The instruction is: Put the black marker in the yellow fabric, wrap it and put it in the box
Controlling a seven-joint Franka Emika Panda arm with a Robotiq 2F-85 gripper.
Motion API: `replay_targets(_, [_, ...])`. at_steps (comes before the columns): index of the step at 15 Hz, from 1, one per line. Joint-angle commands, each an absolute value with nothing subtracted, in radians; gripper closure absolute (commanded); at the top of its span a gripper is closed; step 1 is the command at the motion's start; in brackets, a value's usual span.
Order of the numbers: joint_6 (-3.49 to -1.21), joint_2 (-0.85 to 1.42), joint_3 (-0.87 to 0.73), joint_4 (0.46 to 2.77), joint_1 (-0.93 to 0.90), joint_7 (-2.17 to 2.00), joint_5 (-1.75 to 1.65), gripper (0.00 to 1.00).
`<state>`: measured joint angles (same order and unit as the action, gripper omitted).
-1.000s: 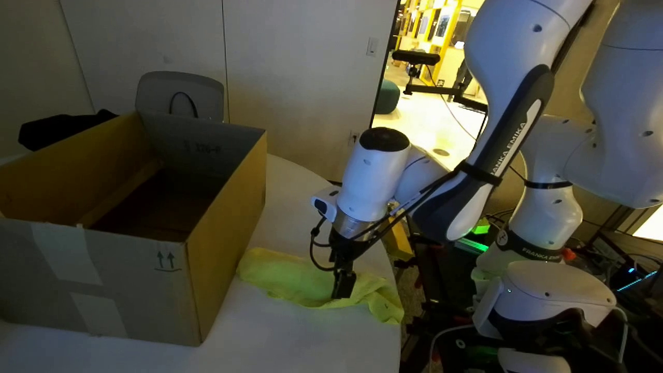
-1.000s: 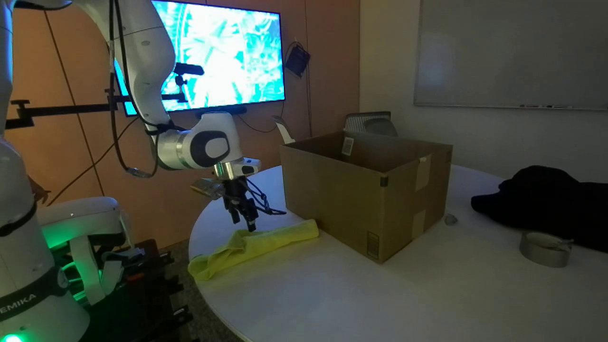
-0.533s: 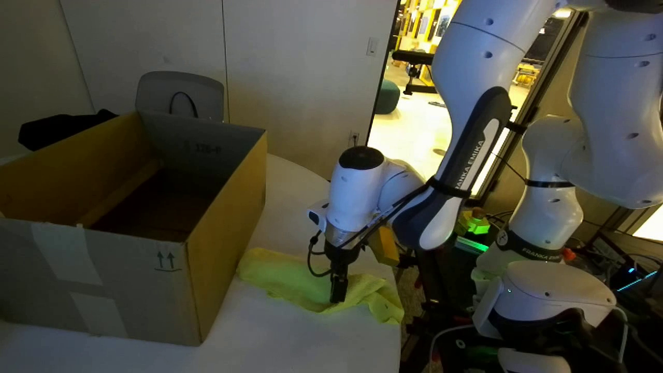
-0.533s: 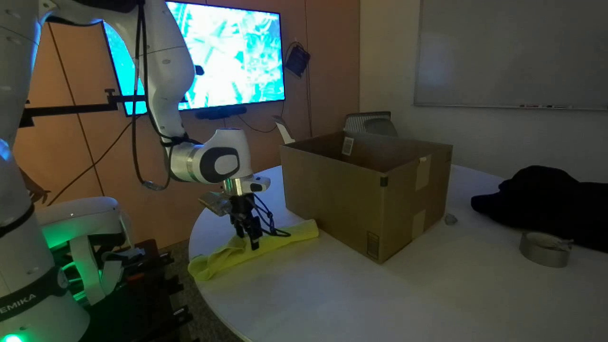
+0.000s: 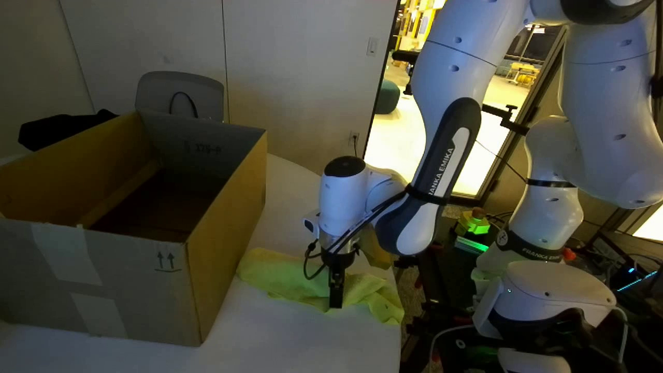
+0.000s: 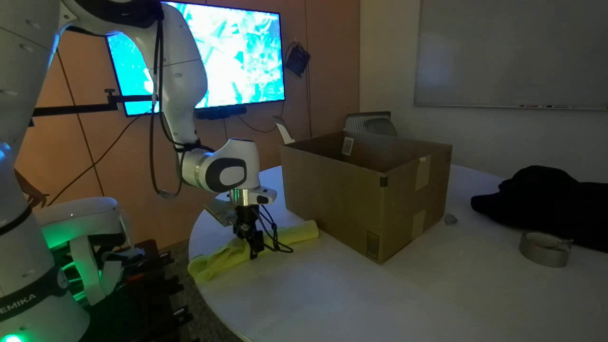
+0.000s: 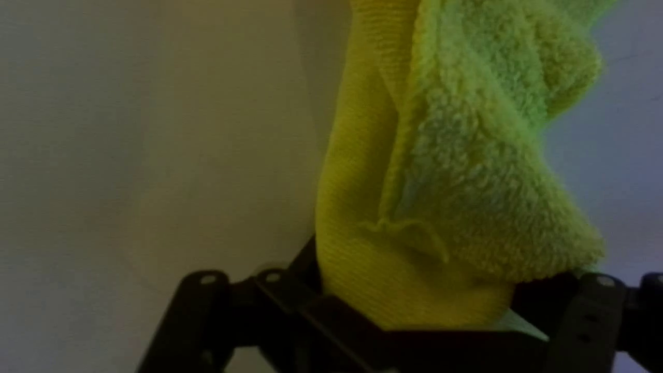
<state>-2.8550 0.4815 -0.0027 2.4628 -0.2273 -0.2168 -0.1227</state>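
The yellow fabric [image 5: 279, 274] lies on the table as a long, loosely rolled bundle beside the box. My gripper [image 6: 249, 245] points straight down at its middle, low over the table. From the wrist, the jaws stand wide apart, one finger on each side of the folded cloth [image 7: 414, 269]. The cloth touches the left finger [image 7: 305, 272], and a small pale gap shows near the right finger [image 7: 585, 311]. The black marker is out of view; whether it is inside the roll cannot be seen. The brown cardboard box [image 5: 103, 280] stands with its top uncovered.
Black clothing [image 6: 546, 204] and a roll of tape [image 6: 545, 249] lie on the white table [image 6: 403, 304] past the box. A small grey lump [image 6: 450, 219] is by the box's corner. The table's rounded edge runs close to the fabric's near-robot end.
The gripper has come down from above the fabric until its fingers straddle it. In both exterior views the arm reaches lower. Box and fabric keep their places.
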Motion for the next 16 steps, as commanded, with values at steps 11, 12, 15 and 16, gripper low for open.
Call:
replay_targets(11, [-2.702, 0.130, -0.005, 2.561, -0.237, -0.268, -0.145, 0.94])
replay_targets(12, [-2.675, 0.089, -0.009, 2.559, -0.237, -0.292, -0.164, 0.94])
replay_targets(15, [-2.564, -0.044, 0.004, 2.519, -0.221, -0.386, -0.245, 0.94])
replay_targets(16, [-2.530, -0.077, 0.019, 2.489, -0.211, -0.426, -0.280, 0.94])
